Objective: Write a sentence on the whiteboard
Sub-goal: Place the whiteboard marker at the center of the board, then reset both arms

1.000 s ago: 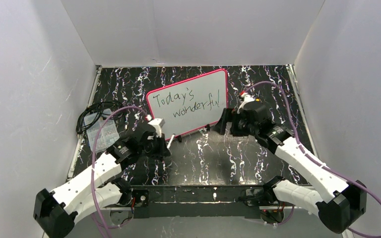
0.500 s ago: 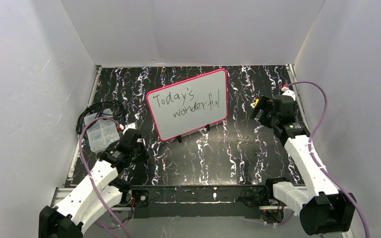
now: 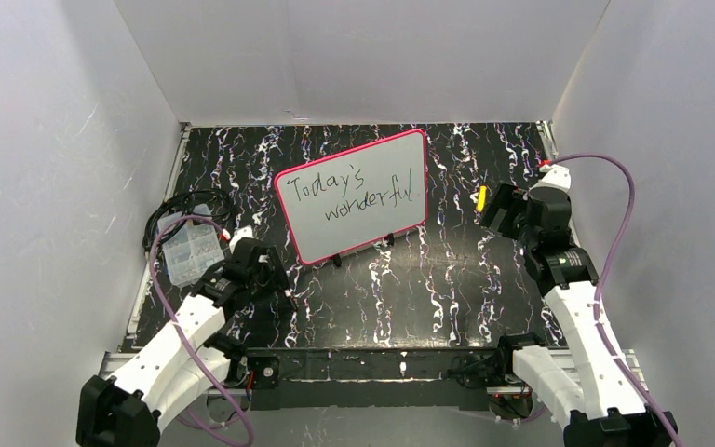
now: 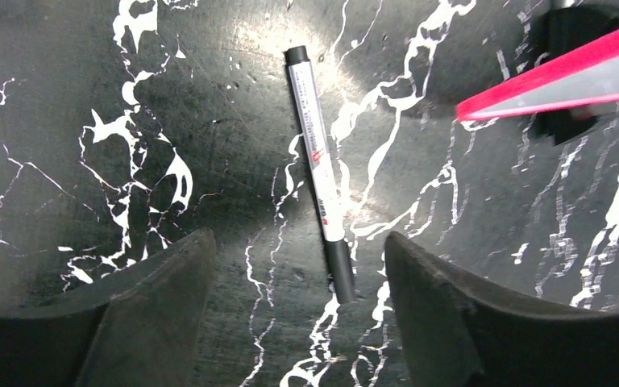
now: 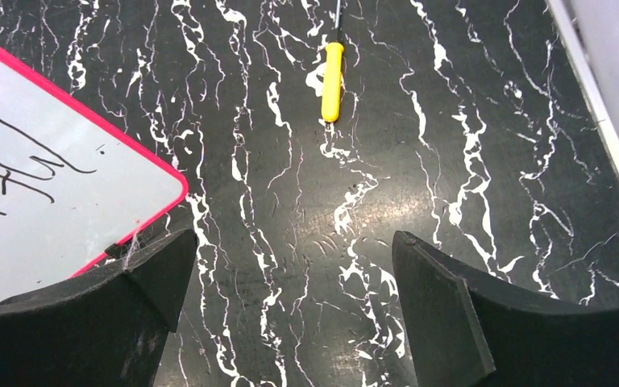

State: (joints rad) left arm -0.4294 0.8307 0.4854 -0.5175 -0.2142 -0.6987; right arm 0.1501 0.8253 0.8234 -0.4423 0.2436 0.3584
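Two robot arms flank the whiteboard (image 3: 335,237), which stands on small black feet near the middle of a black marbled table (image 3: 428,279). The sentence (image 3: 372,203), "Today's wonderful", crosses it in two black handwritten lines. The left gripper (image 4: 297,266) hangs with its jaws apart over a white marker (image 4: 318,165) that lies flat on the table, touching neither finger. The right gripper (image 5: 292,250), to the right of the board, is spread wide and holds nothing; a yellow-handled tool (image 5: 332,81) lies nearby.

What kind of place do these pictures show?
Probably a lab robot cell: plain white panels enclose a black marbled tabletop, with a left arm and a right arm mounted at its near edge.
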